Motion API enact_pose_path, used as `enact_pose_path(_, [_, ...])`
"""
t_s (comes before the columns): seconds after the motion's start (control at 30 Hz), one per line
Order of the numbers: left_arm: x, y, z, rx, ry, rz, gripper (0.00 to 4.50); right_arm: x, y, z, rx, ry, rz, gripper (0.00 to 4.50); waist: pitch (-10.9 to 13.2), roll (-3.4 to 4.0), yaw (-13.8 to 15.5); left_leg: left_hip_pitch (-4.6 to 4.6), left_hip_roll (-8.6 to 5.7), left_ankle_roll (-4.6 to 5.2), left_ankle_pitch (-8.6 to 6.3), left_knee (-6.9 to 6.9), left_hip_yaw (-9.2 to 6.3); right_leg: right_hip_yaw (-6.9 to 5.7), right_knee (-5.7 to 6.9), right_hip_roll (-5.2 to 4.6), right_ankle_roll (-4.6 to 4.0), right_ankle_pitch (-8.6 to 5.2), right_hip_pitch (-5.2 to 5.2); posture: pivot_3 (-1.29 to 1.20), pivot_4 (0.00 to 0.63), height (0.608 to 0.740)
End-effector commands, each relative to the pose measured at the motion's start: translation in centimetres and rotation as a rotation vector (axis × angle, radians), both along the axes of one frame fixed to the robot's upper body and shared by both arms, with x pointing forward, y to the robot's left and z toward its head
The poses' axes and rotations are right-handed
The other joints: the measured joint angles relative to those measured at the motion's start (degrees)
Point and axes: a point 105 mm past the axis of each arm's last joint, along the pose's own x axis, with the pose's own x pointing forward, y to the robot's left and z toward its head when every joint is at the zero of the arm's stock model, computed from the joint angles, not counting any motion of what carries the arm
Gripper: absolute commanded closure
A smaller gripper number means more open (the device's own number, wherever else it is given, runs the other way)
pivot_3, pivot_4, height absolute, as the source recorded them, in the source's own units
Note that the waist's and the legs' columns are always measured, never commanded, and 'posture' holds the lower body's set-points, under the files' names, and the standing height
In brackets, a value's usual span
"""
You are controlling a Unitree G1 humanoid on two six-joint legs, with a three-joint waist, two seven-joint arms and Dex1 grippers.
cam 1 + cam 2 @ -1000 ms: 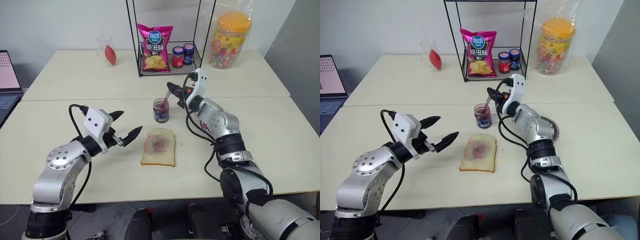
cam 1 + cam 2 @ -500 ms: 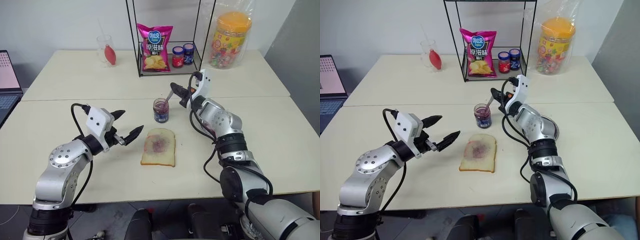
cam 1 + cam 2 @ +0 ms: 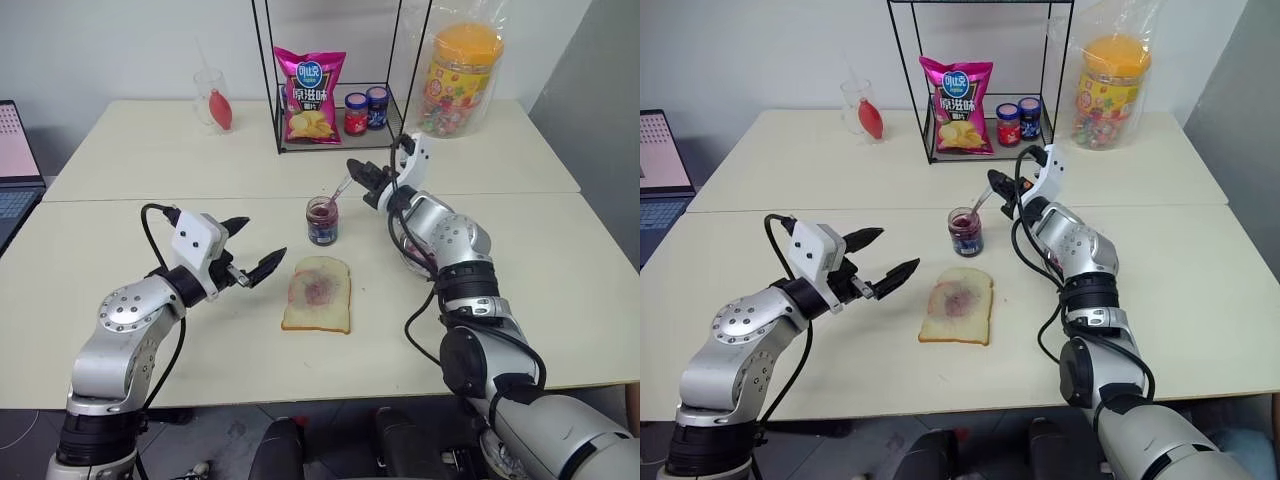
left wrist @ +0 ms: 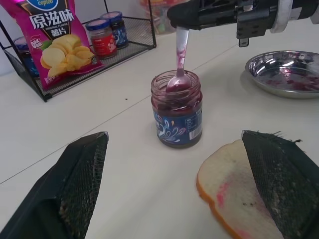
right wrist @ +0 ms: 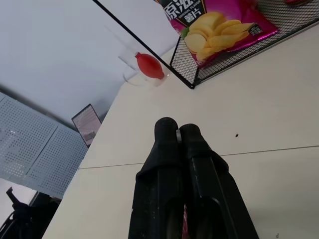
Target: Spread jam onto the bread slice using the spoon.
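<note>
Two smooth cream tabletops (image 3: 150, 150) butted edge to edge under a pale wall carry everything, and from the bread slice the layout reads like a clock in the head views. At nine o'clock hovers the left gripper (image 3: 252, 249), its two black, coarse-textured pointed fingers spread wide with nothing between them, tips aimed toward the bread and stopping just short of it. At eleven o'clock, far back, stands a clear drinking glass with a red teardrop-shaped object inside (image 3: 215, 100). At the centre lies the roughly square slice of pale white bread with a tan-orange crust (image 3: 318, 294), flat on the table, a matte reddish-purple smear of jam (image 3: 318, 290) at its middle. At twelve o'clock, near the crust, stands a small round glass jar with a blue patterned label (image 4: 177, 109), lidless and filled with glossy dark purple paste; the slim silver metal spoon (image 4: 179, 57) stands in it, bowl down in the mouth, its stained handle slanting up. Further back a black wire rack (image 3: 335, 125) holds a shiny magenta crisp bag (image 3: 310, 92) and two little lidded jars. At one o'clock the right gripper (image 3: 359, 175) has its rounded black fingers pressed together, pinching the spoon's handle top above the jar. At two o'clock sits a round, jam-smeared steel dish (image 4: 284, 72).
</note>
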Motion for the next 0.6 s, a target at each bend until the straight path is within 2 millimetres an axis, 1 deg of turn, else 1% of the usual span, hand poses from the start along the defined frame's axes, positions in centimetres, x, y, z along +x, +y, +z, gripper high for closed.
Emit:
enact_pose_path(0.03, [0.02, -0.36, 1.07, 0.007, -0.053, -0.015, 0.00, -0.02, 0.26, 2.60, 0.054, -0.049, 0.010, 4.47, 0.0, 0.00, 0.0, 0.00, 0.00, 0.00, 0.00, 0.00, 0.00, 0.00, 0.00, 0.00, 0.00, 0.00, 0.00, 0.00, 0.150, 0.740])
enact_pose_path(0.6, [0.28, -0.55, 1.20, 0.007, -0.061, -0.020, 0.00, 0.16, -0.23, 2.85, 0.118, 0.000, -0.002, 4.47, 0.0, 0.00, 0.0, -0.02, 0.00, 0.00, 0.00, 0.00, 0.00, 0.00, -0.02, 0.00, 0.01, -0.01, -0.01, 0.00, 0.150, 0.740])
